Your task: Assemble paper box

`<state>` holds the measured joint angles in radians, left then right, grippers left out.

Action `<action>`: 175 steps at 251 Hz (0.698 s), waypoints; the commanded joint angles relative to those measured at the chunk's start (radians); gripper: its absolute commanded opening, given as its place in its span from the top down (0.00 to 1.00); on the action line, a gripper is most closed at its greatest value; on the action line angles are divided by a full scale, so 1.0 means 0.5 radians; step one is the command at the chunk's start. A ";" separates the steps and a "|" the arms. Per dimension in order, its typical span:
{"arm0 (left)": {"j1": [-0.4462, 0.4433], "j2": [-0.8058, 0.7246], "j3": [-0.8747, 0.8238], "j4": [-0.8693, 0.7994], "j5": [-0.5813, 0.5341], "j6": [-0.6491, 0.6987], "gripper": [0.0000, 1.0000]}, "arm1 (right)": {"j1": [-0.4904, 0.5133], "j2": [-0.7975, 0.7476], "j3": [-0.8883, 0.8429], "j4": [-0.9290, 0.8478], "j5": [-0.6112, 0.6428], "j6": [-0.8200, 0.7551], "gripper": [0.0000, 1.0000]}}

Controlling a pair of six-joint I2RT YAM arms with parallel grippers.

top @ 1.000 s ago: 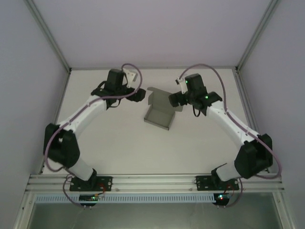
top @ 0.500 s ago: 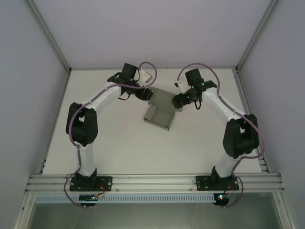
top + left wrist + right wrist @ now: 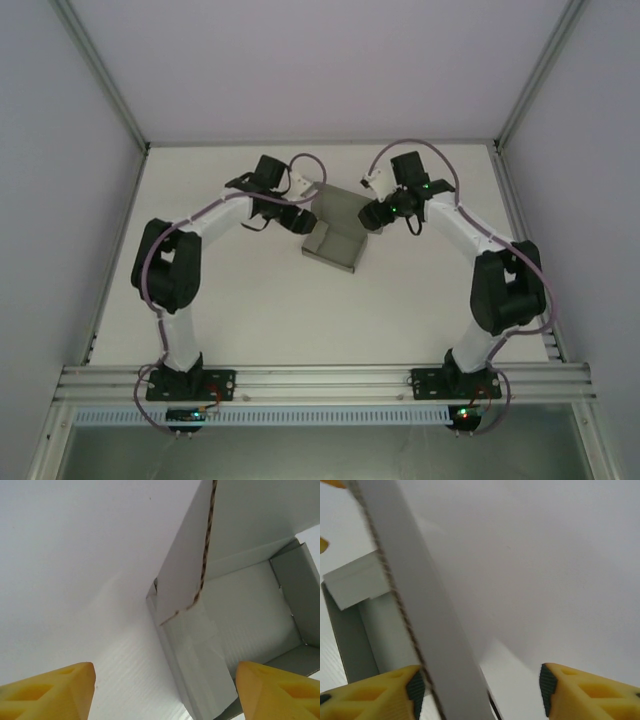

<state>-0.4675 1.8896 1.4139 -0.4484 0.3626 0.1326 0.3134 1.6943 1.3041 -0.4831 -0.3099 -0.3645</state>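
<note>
Arms closed in on empty paper box [image 3: 335, 240], left hand [image 3: 165, 672], right hand [image 3: 480, 672] spread astride its walls

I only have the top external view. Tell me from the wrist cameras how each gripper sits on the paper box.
Observer: In the left wrist view the left gripper stands open, its yellow fingers astride a side wall of the paper box.
Operator: Now the right one.
Observer: In the right wrist view the right gripper is open too. A cardboard flap runs between its fingers, close against one dark pad and clear of the other.
Operator: Report the inside of the box.
Observer: The left wrist view shows the far walls folded upright around a bare grey floor.
</note>
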 commanded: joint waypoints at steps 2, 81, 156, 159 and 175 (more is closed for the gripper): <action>-0.004 -0.101 -0.077 0.123 0.008 -0.108 0.31 | -0.016 0.103 0.020 0.134 -0.319 -0.266 0.53; 0.039 -0.131 -0.240 0.308 0.075 -0.286 0.46 | -0.014 0.039 -0.040 0.278 -0.444 -0.446 0.90; 0.072 -0.105 -0.294 0.397 0.088 -0.322 0.55 | 0.055 -0.194 -0.186 0.335 -0.369 -0.539 0.95; 0.070 -0.100 -0.294 0.402 0.089 -0.326 0.55 | 0.057 -0.199 -0.189 0.338 -0.370 -0.541 0.95; 0.075 -0.070 -0.276 0.404 0.091 -0.347 0.59 | 0.063 -0.217 -0.205 0.347 -0.366 -0.544 0.95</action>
<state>-0.4385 1.8534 1.2675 -0.2703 0.3851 -0.0147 0.3328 1.6260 1.2198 -0.3355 -0.4831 -0.6025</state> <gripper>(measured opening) 0.437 0.069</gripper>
